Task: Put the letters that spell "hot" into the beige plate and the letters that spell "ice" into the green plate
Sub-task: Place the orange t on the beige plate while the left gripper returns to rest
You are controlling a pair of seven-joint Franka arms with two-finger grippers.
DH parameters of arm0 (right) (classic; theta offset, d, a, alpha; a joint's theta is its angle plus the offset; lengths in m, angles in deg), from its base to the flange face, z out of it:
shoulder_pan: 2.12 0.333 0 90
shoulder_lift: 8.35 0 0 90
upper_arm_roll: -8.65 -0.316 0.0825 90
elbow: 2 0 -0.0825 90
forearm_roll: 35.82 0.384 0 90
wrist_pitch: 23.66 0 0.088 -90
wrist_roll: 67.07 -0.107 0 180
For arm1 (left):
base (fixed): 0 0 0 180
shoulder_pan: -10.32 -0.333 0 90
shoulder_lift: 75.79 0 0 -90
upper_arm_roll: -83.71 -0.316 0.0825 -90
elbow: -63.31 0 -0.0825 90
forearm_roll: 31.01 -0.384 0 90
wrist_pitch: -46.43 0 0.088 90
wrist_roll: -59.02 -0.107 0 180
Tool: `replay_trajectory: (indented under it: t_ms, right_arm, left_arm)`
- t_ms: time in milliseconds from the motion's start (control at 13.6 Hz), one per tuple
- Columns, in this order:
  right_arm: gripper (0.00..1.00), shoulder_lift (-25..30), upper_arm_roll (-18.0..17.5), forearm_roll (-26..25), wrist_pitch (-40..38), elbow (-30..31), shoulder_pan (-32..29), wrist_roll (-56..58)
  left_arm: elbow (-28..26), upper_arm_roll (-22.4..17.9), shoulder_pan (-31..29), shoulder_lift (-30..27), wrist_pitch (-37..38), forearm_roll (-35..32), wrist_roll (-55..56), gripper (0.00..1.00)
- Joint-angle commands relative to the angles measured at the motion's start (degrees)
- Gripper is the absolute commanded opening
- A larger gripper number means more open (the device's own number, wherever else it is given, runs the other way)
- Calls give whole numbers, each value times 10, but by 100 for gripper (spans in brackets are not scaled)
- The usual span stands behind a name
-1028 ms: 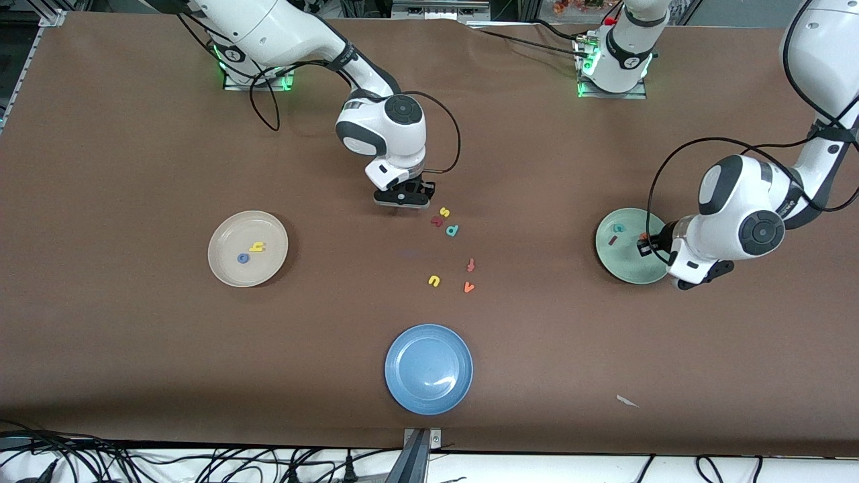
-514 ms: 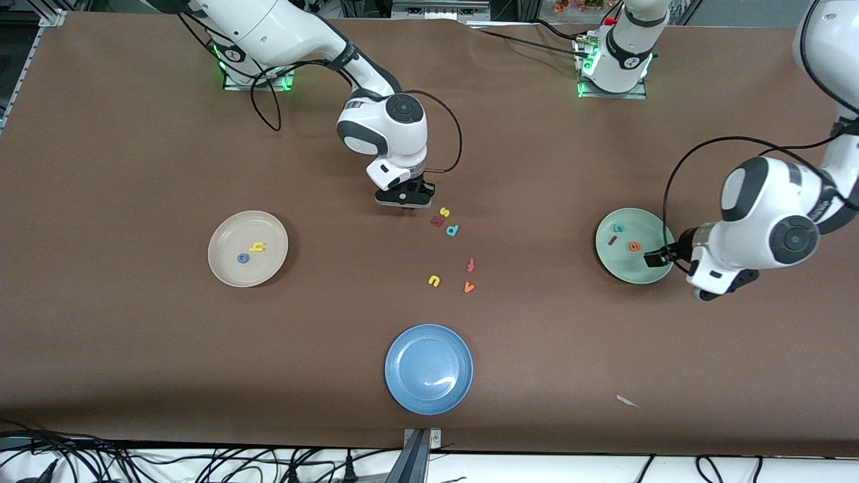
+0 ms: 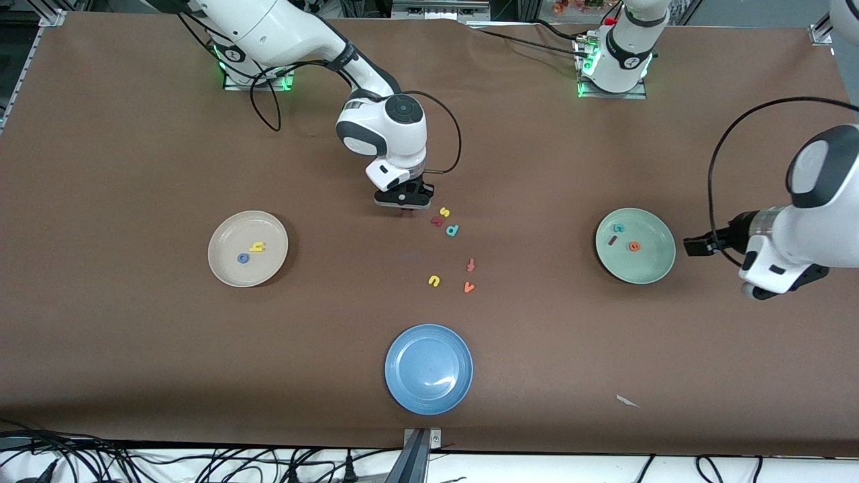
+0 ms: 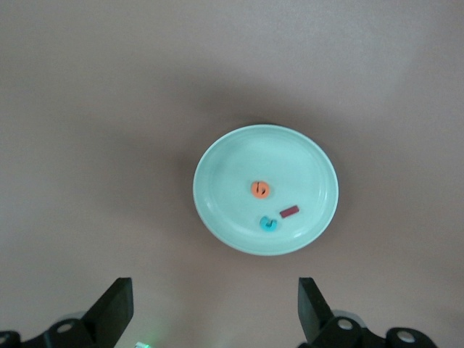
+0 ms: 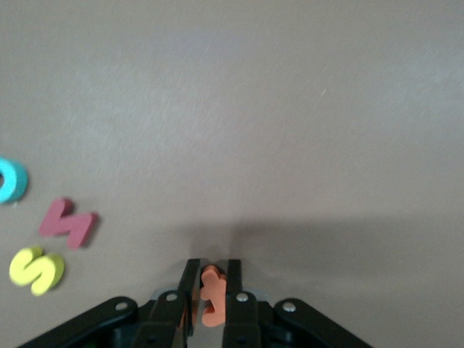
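A: Lighting?
B: Even, bright, overhead. Soft shadows under plates; glare spot on blue plate [image 3: 439, 382].
A: Focus?
B: Front view sharp. Wrist views softer; right gripper [image 5: 210, 293] blurred up close, shadow on table [image 5: 290, 109] ahead of it.

Right gripper [image 5: 210, 290] is hanging low w/ fingers pinching a small orange foam letter [image 5: 211, 296]; left gripper [image 4: 214, 308] is hovering w/ fingers spread wide.
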Motion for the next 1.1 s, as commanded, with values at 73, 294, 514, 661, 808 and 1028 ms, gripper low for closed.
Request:
replay_trajectory:
  t_ms: [73, 294, 514, 661, 808, 1028]
  right_arm:
    - [0, 71, 11, 35, -42, 18, -32, 86]
    - [0, 150, 10, 134, -73, 56, -91, 248]
    - [0, 207, 11, 213, -138, 64, -147, 419]
    - [0, 237, 11, 220, -154, 93, -206, 508]
    - [0, 249, 11, 220, -155, 116, -257, 583]
    - [0, 252, 11, 221, -134, 148, -288, 614]
  left_arm:
    - [83, 13, 4, -3, 89, -6, -58, 100]
    - [90, 13, 2, -30, 103, -5, -101, 100]
    - [131, -14, 39, -42, 137, -4, -161, 100]
    - [184, -100, 113, -42, 175, 23, -187, 100]
    - [202, -223, 176, -63, 180, 120, -201, 100]
    - [199, -406, 291, -102, 174, 218, -209, 99]
